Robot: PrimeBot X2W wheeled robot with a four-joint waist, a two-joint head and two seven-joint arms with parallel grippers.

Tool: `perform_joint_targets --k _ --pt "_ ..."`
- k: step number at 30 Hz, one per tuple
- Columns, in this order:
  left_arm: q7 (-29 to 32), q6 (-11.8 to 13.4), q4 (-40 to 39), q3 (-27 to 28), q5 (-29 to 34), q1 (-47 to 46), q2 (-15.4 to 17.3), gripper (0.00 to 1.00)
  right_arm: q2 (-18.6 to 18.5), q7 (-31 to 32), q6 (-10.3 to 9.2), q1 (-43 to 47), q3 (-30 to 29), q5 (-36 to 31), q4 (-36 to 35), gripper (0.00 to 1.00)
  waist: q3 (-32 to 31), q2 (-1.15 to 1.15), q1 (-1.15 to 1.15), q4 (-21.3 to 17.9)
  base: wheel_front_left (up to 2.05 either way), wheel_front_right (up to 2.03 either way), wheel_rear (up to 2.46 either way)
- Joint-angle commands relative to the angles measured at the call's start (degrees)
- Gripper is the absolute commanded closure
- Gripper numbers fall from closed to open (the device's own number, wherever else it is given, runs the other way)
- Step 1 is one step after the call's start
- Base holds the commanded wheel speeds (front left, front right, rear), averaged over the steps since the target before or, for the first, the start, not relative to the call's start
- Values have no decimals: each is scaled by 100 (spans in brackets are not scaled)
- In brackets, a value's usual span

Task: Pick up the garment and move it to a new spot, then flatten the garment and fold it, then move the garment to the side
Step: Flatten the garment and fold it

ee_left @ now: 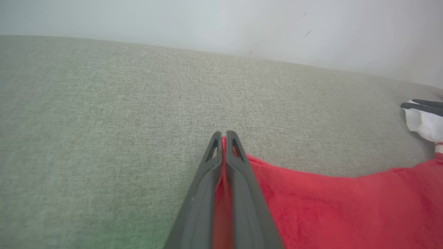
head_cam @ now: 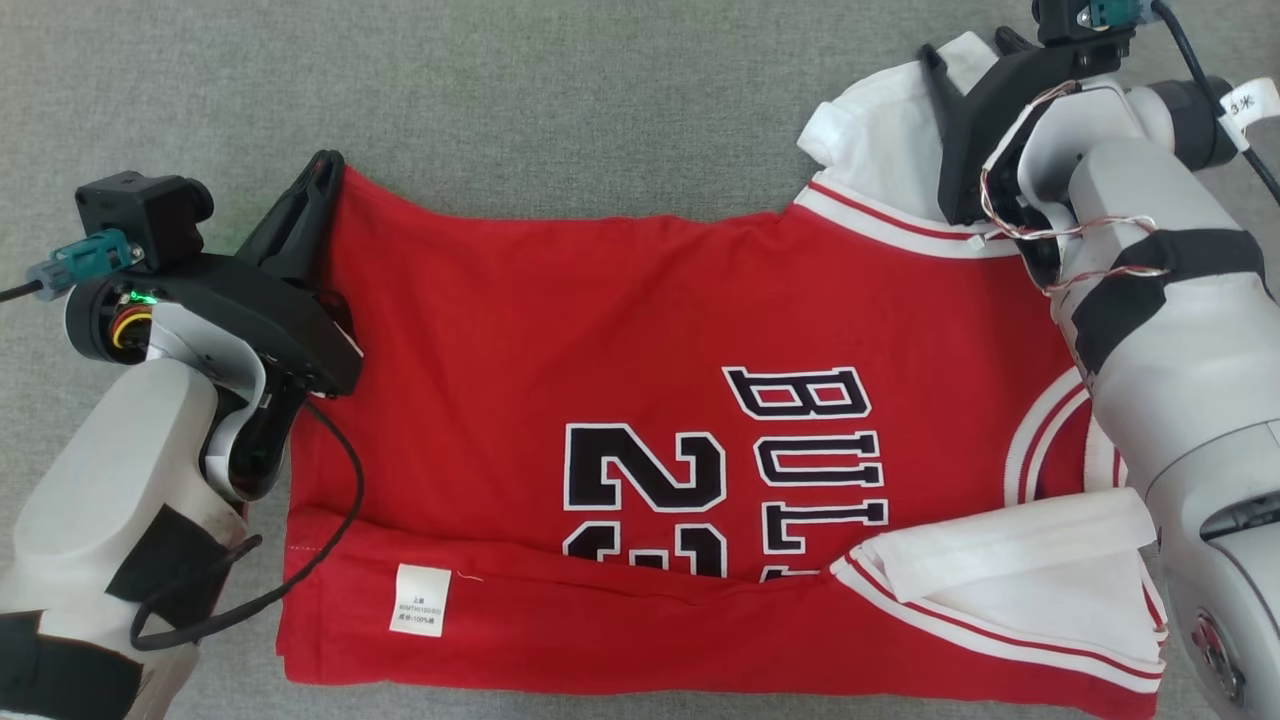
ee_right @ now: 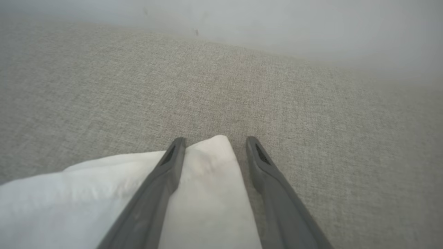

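Observation:
The garment [head_cam: 640, 330] is a red basketball jersey with white sleeves and black lettering, spread on the grey cloth surface with its near edge folded up. My left gripper [head_cam: 322, 170] is shut on the jersey's far left corner; in the left wrist view red cloth [ee_left: 346, 207] is pinched between its fingers [ee_left: 242, 180]. My right gripper [head_cam: 965, 55] stands at the far right over the white sleeve [head_cam: 890, 130]. In the right wrist view its jaws stand apart, with the sleeve's tip [ee_right: 207, 180] lying between them.
Grey cloth surface [head_cam: 560, 110] extends beyond the jersey toward a pale wall [ee_left: 242, 24]. A black cable [head_cam: 340, 520] from my left arm loops over the jersey's left edge. A white label [head_cam: 419, 600] sits on the folded near edge.

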Motion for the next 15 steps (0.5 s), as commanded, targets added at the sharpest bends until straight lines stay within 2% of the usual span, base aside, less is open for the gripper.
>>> perform_joint_targets --k 1,3,11,15 --pt "-45 5 -16 -7 13 -41 1 100 34 93 -16 -16 -26 -72 45 100 56 -1 -1 45 0 0 0" --pt "-64 6 -11 -9 -3 -37 19 100 42 144 -16 -9 -125 -156 55 100 67 -1 -1 32 0 0 0" --pt "-196 22 158 4 -22 102 98 100 28 -625 -16 -220 -430 -608 30 100 -201 -1 -1 -77 0 0 0" --pt "-233 33 281 18 -64 192 150 100 221 -830 -16 -50 -578 -696 30 100 -425 -1 -1 -206 0 0 0"
